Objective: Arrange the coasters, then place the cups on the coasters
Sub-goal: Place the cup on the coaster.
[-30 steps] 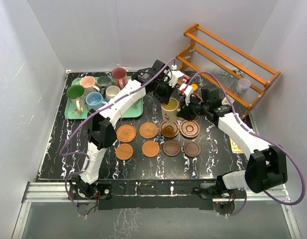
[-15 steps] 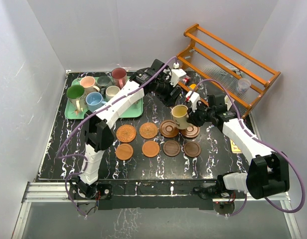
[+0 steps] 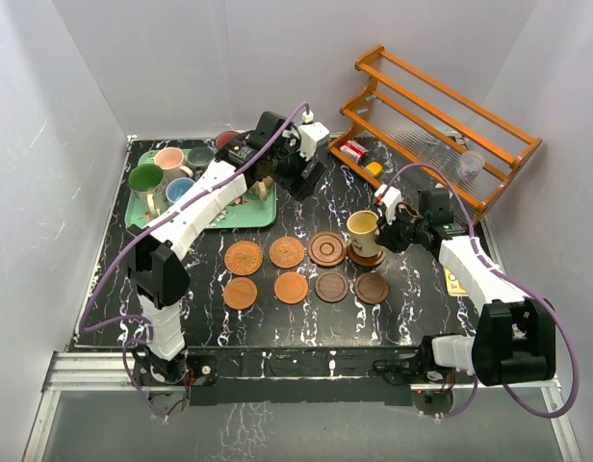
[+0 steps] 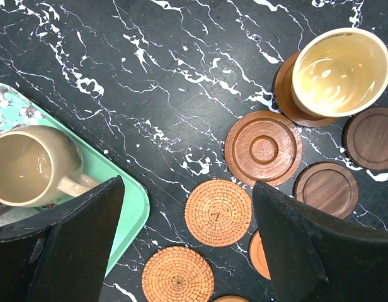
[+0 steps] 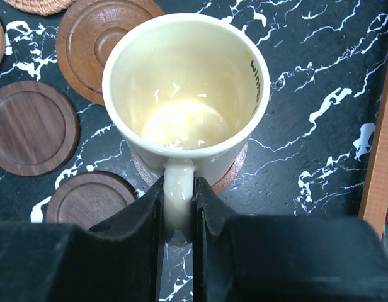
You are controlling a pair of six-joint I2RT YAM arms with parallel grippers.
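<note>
Yellow-cream cup (image 5: 188,88) stands upright on a dark wood coaster (image 3: 367,258), well to the right of the green tray (image 3: 262,219). Its handle points back at the right hand (image 5: 178,207), which is clamped on it. Left hand (image 4: 188,207), fingers spread and empty, hangs over the tray's right edge, nearer the tan cup (image 4: 27,167).

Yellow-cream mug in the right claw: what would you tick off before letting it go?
1. The yellow-cream mug stands upright: ok.
2. A dark coaster lies beneath it: ok, its edge peeks out on both sides.
3. The mug's base rests fully on that coaster: cannot tell.
4. The right claw is shut on the handle: ok.
5. The left claw is clear of the mug: ok, open and empty, over by the tray.
6. The other coasters are bare: ok, all seven.
</note>
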